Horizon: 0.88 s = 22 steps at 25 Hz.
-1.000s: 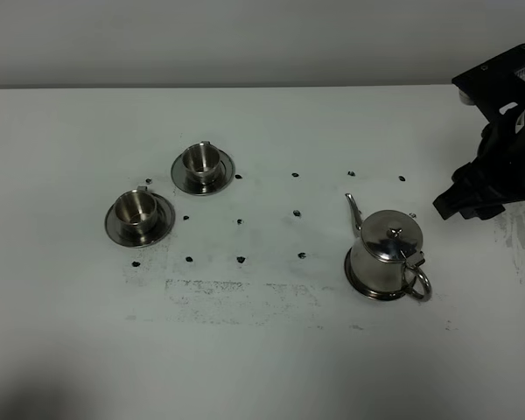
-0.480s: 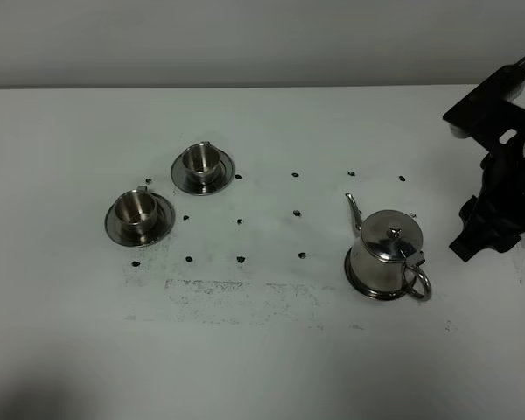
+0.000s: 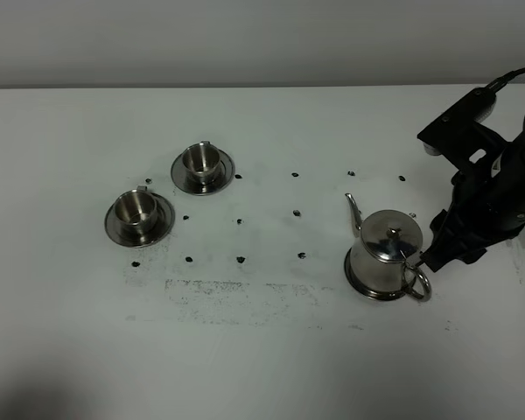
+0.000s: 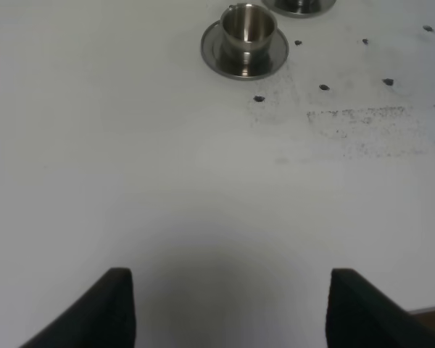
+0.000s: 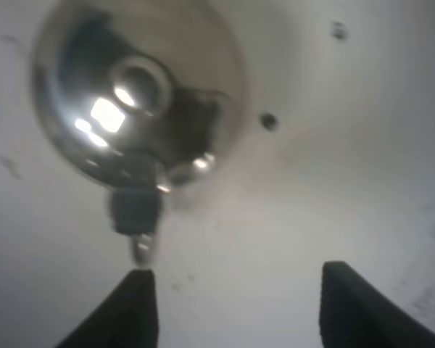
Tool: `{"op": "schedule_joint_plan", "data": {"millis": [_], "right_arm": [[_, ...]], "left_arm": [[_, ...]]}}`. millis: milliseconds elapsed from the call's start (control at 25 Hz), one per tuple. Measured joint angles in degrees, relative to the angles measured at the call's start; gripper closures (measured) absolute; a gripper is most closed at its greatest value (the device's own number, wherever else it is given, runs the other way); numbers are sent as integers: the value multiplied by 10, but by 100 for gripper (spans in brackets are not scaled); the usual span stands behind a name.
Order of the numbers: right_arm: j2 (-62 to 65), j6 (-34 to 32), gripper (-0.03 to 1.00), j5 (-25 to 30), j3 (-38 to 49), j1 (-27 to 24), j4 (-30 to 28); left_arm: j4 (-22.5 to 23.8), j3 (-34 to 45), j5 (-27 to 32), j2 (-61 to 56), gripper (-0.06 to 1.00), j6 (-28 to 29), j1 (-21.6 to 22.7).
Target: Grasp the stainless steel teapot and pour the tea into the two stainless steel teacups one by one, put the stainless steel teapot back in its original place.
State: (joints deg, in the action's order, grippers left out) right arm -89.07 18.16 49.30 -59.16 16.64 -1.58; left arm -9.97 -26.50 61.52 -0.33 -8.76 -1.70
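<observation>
Steel teapot [image 3: 387, 254] stands on the tabletop, not yet grasped; the right gripper [image 5: 235, 308] hangs just beside the handle [image 3: 417, 282], jaws apart. Off-task, the left gripper [image 4: 228, 308] is idle, jaws apart. Farther back, near cup [image 3: 138, 210] and far cup [image 3: 200, 161] wait on the tabletop [image 3: 271, 350]. Grasp, both pours and return outstanding.

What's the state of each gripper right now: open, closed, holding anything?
Left gripper: open, holding nothing.
Right gripper: open, holding nothing, close beside the stainless steel teapot but not gripping it.
</observation>
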Motion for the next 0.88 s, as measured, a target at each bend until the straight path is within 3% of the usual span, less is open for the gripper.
{"op": "schedule_joint_plan", "data": {"millis": [880], "right_arm": [[-69, -13, 49, -19, -9, 26, 52]], "left_arm": [[0, 0, 0, 0, 39, 0, 0]]}}
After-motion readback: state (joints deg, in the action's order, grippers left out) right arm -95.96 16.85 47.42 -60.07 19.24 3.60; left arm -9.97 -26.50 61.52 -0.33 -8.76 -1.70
